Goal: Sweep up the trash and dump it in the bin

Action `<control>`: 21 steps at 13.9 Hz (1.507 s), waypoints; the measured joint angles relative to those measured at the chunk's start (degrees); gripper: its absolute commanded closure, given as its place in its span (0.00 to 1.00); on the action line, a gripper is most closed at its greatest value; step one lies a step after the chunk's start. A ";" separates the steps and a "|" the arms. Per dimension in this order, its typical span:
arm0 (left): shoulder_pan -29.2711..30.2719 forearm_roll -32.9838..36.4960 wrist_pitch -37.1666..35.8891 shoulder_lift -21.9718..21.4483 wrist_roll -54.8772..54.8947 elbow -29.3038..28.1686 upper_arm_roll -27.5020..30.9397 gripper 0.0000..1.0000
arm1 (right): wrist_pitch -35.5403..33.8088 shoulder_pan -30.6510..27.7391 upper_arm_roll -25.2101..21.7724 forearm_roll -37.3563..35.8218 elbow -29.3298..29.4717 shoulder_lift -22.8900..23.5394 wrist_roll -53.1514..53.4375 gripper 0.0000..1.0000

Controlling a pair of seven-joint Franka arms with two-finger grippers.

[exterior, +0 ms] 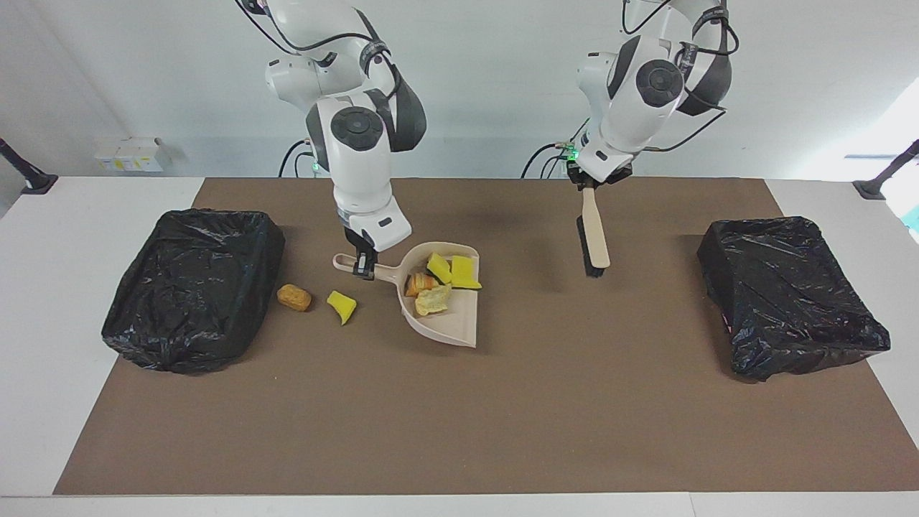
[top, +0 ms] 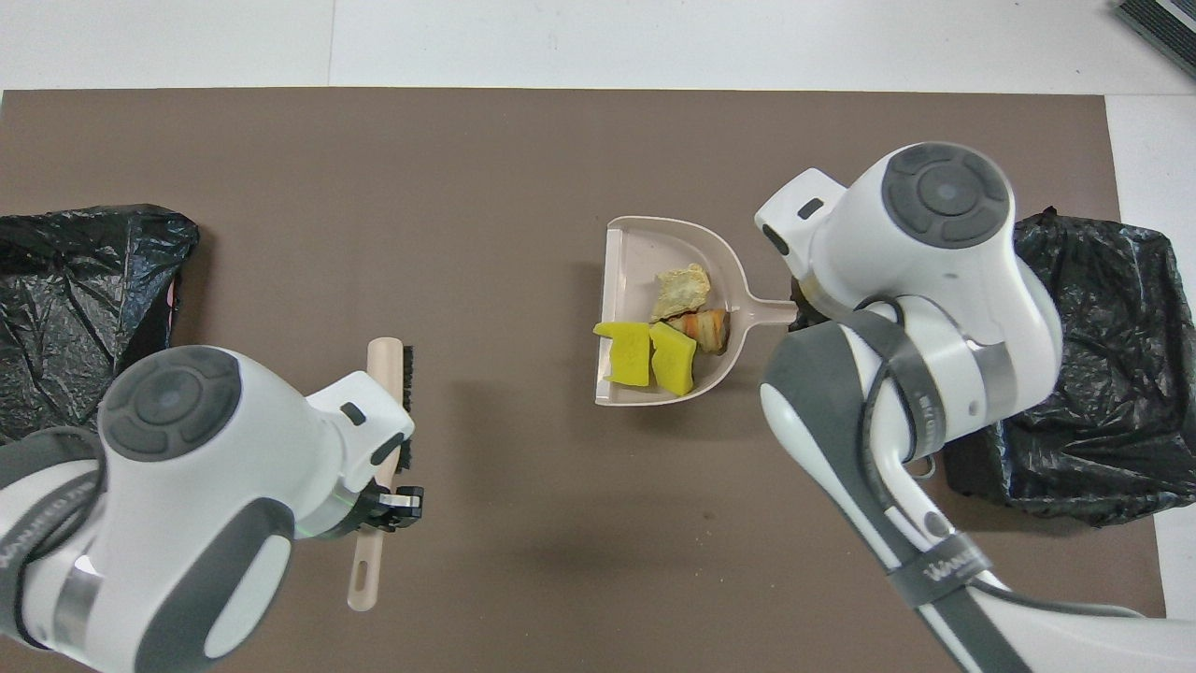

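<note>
A beige dustpan (exterior: 452, 327) is held above the brown mat and holds several trash scraps: two yellow wedges (exterior: 465, 273), an orange-brown chunk (exterior: 418, 283) and a tan bit (exterior: 433, 300). My right gripper (exterior: 365, 269) is shut on the dustpan's handle. Two scraps lie loose on the mat beside the handle, an orange-brown chunk (exterior: 294, 296) and a yellow wedge (exterior: 342, 305). My left gripper (exterior: 590, 185) is shut on the handle of the beige hand brush (exterior: 594, 240) and holds it above the mat. In the overhead view the dustpan (top: 645, 252) and the brush (top: 388, 365) show; my right arm hides the loose scraps.
A bin lined with a black bag (exterior: 194, 287) stands at the right arm's end of the mat, close to the loose scraps. A second black-bagged bin (exterior: 790, 294) stands at the left arm's end. White table edges (exterior: 43, 287) border the mat.
</note>
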 measured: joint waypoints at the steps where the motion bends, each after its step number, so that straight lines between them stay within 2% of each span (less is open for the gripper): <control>1: -3.60 0.00 2.70 0.07 -4.02 -0.20 -0.24 1.00 | -0.11 -2.28 -0.02 0.92 0.69 -0.02 -2.69 1.00; 3: -9.43 -0.29 6.64 0.79 -9.78 -0.48 -0.72 1.00 | -0.48 -6.67 -0.11 1.55 1.51 -0.02 -7.67 1.00; 5: -13.96 -1.13 10.96 3.66 -14.63 -0.75 -0.80 1.00 | -1.31 -10.38 -0.19 1.71 2.23 -0.02 -11.53 1.00; 8: -17.63 -1.53 17.73 10.23 -19.11 -0.88 -0.78 1.00 | -2.97 -14.80 -0.38 1.69 4.01 -0.04 -16.24 1.00; 10: -19.18 -2.00 18.41 12.05 -19.28 -1.27 -0.75 1.00 | -3.50 -18.63 -0.55 1.58 5.22 -0.07 -20.35 1.00; 15: -20.75 -2.15 21.48 12.14 -20.79 -3.79 -0.77 1.00 | -3.69 -30.43 -0.79 1.52 8.88 -0.16 -32.67 1.00; 21: -22.51 -2.16 25.73 12.16 -22.63 -6.77 -0.73 1.00 | -4.63 -39.06 -1.02 0.00 11.50 -0.50 -43.15 1.00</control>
